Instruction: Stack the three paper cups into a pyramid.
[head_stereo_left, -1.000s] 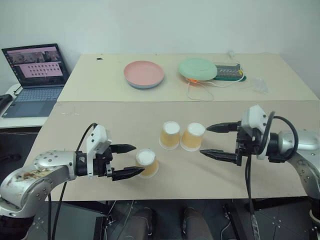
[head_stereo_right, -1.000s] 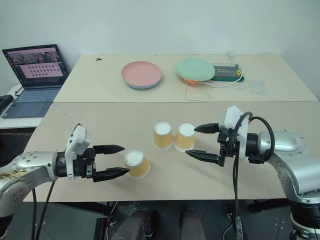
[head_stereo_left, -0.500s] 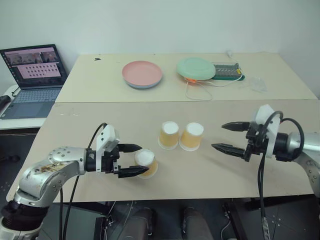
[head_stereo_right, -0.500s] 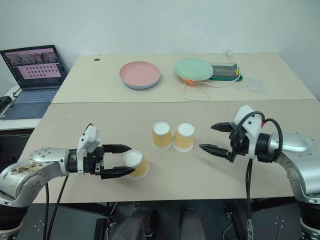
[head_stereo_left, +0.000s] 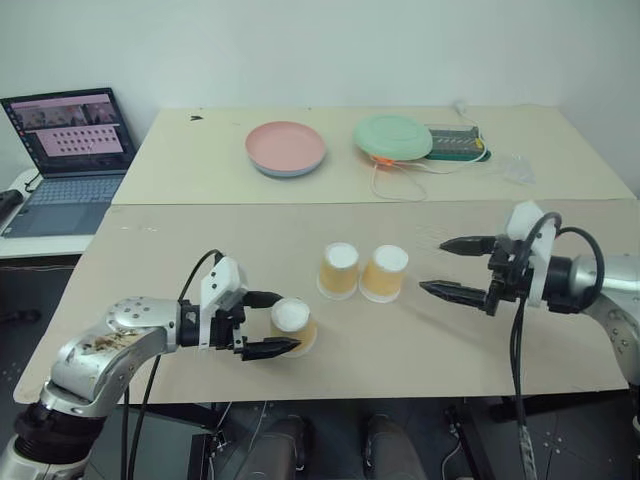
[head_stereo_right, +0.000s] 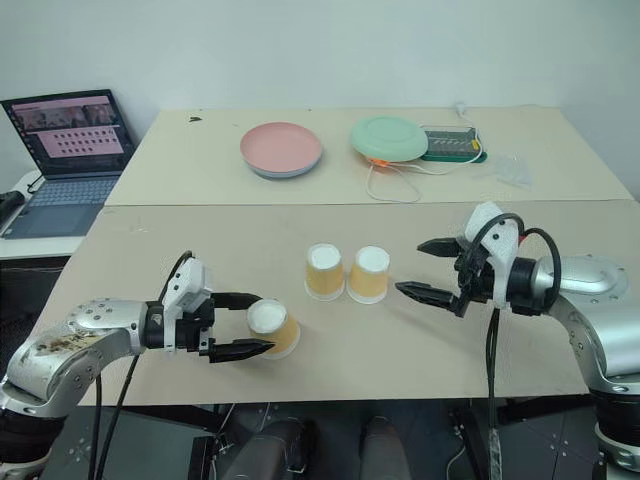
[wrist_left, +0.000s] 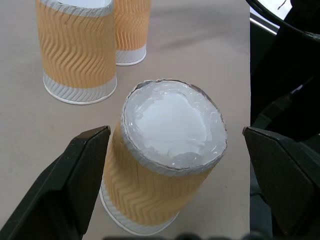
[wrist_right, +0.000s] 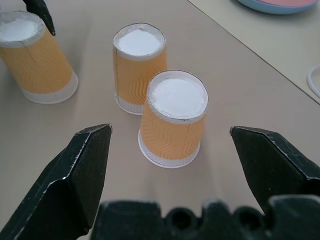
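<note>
Head stereo pair: high, facing forward and down over the worktop (head_stereo_left: 300, 225), nearly identical framing. Wrist views: low, close, along each gripper. Both wrist views share the three paper cups (wrist_right: 174, 120) from opposite sides.

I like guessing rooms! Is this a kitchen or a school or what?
Probably a robot test room or lab, not a kitchen: plain tables against a bare wall, an open laptop beside them, and cables by a green plate.

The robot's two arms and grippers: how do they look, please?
Both arms have silver metal shells; the left arm looks scuffed with brownish marks. Each gripper, left gripper and right gripper, has two pointed black fingers on a white block, with black cables looping behind.
</note>
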